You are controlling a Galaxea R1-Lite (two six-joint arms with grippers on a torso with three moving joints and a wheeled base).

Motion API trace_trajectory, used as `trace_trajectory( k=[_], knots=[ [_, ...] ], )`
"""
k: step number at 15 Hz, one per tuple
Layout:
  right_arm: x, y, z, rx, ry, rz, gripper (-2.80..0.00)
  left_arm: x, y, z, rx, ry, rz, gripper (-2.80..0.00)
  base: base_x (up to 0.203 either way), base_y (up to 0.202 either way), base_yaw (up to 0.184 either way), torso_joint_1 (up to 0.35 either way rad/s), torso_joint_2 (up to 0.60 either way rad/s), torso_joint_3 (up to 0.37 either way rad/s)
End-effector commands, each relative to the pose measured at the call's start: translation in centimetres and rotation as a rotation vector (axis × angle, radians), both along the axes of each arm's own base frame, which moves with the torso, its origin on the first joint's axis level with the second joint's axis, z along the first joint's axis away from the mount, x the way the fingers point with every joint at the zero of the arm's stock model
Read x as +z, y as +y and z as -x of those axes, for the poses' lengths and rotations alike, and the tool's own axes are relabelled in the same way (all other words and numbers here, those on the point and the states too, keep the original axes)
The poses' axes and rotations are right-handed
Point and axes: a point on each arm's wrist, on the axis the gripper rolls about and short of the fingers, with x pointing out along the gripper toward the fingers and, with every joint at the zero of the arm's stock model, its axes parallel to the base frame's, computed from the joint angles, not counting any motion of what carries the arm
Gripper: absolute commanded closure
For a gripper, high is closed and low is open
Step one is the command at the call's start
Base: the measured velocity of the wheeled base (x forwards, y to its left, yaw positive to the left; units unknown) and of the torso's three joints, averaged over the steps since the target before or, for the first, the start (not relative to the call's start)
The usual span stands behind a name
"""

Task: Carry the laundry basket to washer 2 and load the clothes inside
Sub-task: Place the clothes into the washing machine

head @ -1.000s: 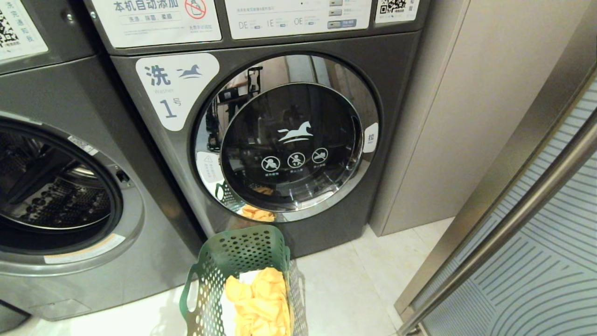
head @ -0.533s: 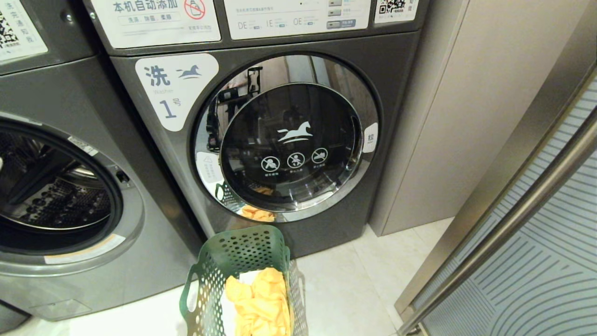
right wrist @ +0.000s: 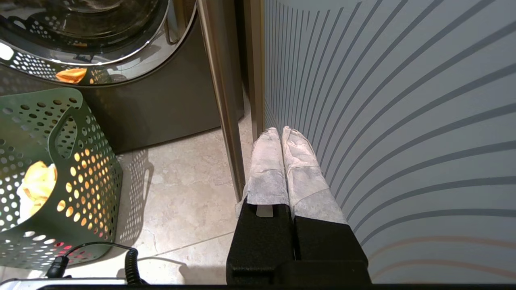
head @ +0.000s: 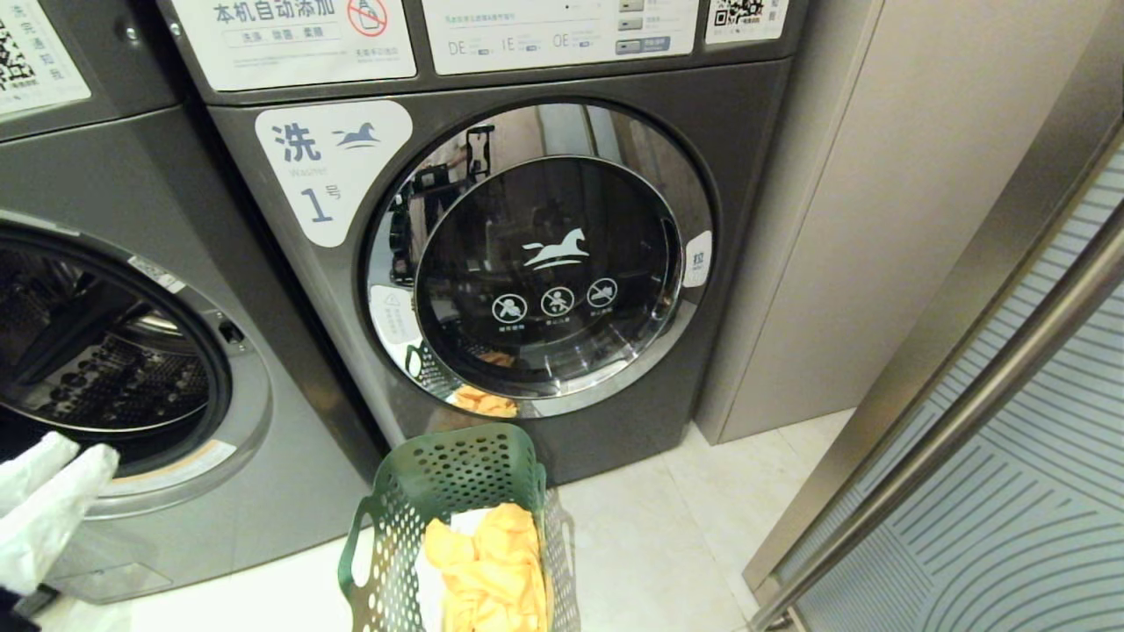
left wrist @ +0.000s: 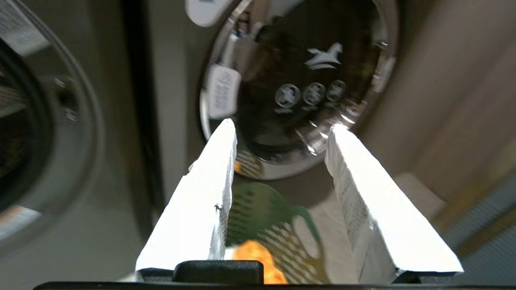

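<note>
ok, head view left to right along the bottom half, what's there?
left gripper → open washer drum → laundry basket holding yellow clothes → washer 1's closed door → beige cabinet panel → striped glass door.

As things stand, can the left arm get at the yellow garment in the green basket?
Probably yes. The left claw is open and empty, and between its fingers the laundry basket shows with its top uncovered. The yellow garment lies exposed on top, and nothing stands between them.
</note>
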Motion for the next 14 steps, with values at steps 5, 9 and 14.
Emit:
trace_trajectory(
  k=[5, 9, 14],
  knots=[
    [0.0, 0.0, 0.0, 0.0, 0.001, -0.002, 0.0, -2.9, -1.4, 4.7, -0.02, 0.051, -0.078, 0.0, 0.0, 0.0, 0.0, 0.0, 0.0, 0.0],
    [0.0, 0.0, 0.0, 0.0, 0.001, -0.002, 0.0, -5.7, -1.3, 8.2, 0.047, 0.018, -0.153, 0.0, 0.0, 0.0, 0.0, 0.0, 0.0, 0.0],
    [0.0, 0.0, 0.0, 0.001, 0.001, -0.002, 0.0, -7.5, -1.2, 9.6, 0.076, 0.003, -0.15, 0.0, 0.0, 0.0, 0.0, 0.0, 0.0, 0.0]
  ],
)
